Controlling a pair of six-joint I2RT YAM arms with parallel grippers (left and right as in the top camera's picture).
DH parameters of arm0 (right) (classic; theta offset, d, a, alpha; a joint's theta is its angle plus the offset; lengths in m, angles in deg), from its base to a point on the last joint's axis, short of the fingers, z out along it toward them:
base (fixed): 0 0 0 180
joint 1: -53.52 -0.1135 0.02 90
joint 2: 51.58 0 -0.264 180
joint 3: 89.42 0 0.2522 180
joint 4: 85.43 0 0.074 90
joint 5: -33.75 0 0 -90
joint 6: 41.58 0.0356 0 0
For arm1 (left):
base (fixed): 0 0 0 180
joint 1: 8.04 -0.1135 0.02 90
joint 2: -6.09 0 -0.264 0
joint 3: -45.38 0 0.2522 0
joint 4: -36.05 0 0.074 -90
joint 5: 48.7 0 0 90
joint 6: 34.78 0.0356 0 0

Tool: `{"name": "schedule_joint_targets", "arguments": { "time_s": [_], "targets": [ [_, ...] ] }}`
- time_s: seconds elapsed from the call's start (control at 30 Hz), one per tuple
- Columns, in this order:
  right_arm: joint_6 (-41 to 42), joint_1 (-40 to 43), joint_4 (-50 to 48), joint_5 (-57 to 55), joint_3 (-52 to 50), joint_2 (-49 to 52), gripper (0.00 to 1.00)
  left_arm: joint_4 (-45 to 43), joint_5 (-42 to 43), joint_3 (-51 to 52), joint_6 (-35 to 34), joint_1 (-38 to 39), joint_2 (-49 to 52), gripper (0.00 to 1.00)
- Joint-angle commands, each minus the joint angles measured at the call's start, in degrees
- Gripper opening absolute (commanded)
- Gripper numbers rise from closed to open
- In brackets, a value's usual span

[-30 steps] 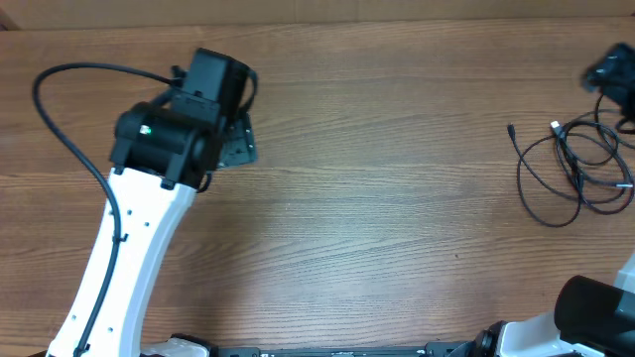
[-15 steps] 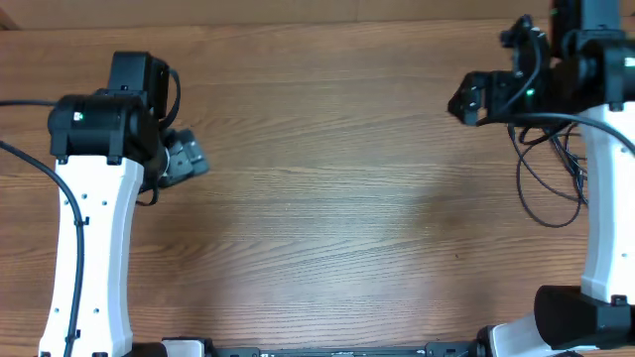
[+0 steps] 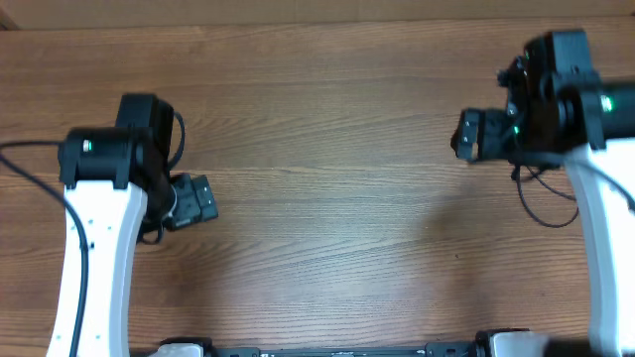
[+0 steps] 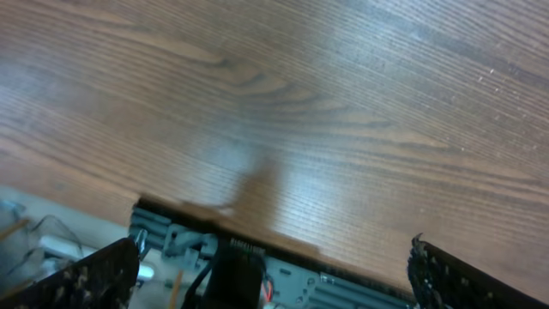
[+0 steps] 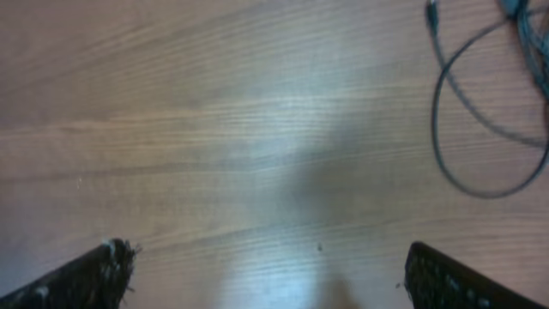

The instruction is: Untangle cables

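The thin black cables (image 3: 527, 204) lie at the right side of the wooden table (image 3: 327, 198), mostly hidden under my right arm; only one loop shows. In the right wrist view a loop of cable (image 5: 433, 120) and a small plug end sit at the top right, well away from the fingers. My right gripper (image 3: 468, 135) is open and empty to the left of the cables, with its fingers (image 5: 268, 251) spread over bare wood. My left gripper (image 3: 196, 201) is open and empty at the left side, far from the cables, with its fingers (image 4: 273, 249) wide apart.
The left wrist view shows the table's front edge (image 4: 214, 225) and grey robot base hardware with wires (image 4: 232, 275) below it. A thick black arm cable (image 3: 20, 174) loops at the far left.
The left arm swung its gripper down and slightly left, toward the table's front. The right arm shifted a little toward the front and covers more of the cables.
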Motion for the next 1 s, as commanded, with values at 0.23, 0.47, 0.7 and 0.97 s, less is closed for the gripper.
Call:
{"name": "schedule_joint_targets", "arguments": {
  "time_s": [0.23, 0.47, 0.7, 0.97],
  "targets": [
    [1.01, -0.33, -18.86, -2.14, -30.18, -39.06, 1.0, -21.4, 0.81, 18.64, 0.2, -0.24, -33.48, 0.99],
    [1.01, -0.33, -16.48, -1.97, -33.05, -49.11, 1.0, -22.86, 0.81, 19.98, 0.02, -0.24, -45.03, 1.0],
    [1.01, -0.33, -12.63, -1.97, -33.07, -49.22, 1.0, -17.99, 0.81, 20.04, 0.02, -0.24, -45.94, 1.0],
    [1.01, -0.33, -12.0, -1.97, -33.07, -49.22, 1.0, -16.24, 0.81, 20.06, 0.02, -0.24, -45.94, 1.0]
  ]
}}
